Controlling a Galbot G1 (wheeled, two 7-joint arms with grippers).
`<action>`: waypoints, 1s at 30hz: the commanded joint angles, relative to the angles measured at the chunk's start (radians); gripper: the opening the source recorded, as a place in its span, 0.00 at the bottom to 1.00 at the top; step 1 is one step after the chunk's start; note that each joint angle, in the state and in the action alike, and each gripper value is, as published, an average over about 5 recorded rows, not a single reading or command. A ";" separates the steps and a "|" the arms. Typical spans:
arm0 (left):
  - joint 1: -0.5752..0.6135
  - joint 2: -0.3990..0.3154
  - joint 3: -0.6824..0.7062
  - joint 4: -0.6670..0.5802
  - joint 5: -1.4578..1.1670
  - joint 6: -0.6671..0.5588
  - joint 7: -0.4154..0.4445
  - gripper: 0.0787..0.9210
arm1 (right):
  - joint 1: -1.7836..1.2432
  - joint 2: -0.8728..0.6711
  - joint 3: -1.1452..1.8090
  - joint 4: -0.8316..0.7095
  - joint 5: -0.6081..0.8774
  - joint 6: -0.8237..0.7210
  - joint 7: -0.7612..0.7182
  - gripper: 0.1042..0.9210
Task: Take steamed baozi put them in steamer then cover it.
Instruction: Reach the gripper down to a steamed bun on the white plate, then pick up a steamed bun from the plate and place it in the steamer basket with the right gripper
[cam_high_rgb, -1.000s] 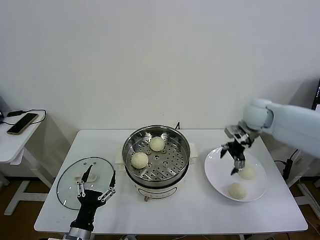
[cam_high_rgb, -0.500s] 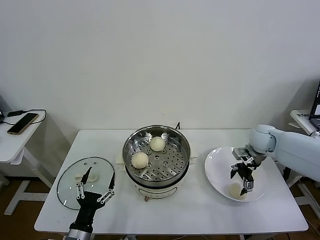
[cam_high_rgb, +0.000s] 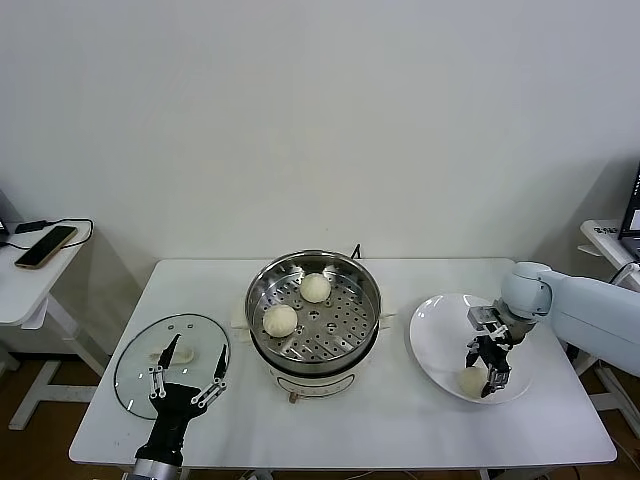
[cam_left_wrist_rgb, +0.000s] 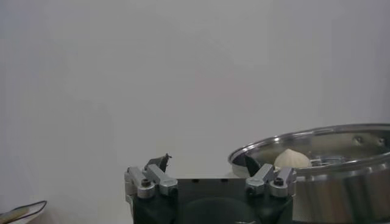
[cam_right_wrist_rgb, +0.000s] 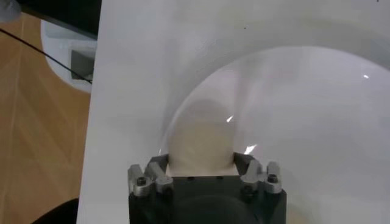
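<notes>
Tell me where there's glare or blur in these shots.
Head view: sharp and evenly lit, with reflections on the steamer rim and faint sheen on the glass lid. Left wrist view: steamer rim gleams, the bun inside is clear. Right wrist view: the bun between the right gripper's fingers is soft, out of focus; small bright glints on the plate.

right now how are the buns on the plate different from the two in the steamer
The plate buns lie on the white plate, one between the right gripper's open fingers; the steamer buns sit untouched on the steamer's perforated tray. There are two in each place. All are round and cream-white.
</notes>
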 joint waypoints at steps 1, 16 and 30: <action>-0.002 0.004 0.002 -0.002 -0.003 0.003 -0.002 0.88 | 0.083 -0.007 0.022 0.013 0.003 0.025 -0.015 0.69; -0.012 0.015 0.012 -0.010 -0.013 -0.001 -0.005 0.88 | 0.572 0.336 -0.013 0.082 0.056 0.447 -0.040 0.69; -0.008 0.013 0.002 -0.020 -0.019 0.001 -0.009 0.88 | 0.457 0.591 -0.009 0.247 -0.197 0.682 0.021 0.67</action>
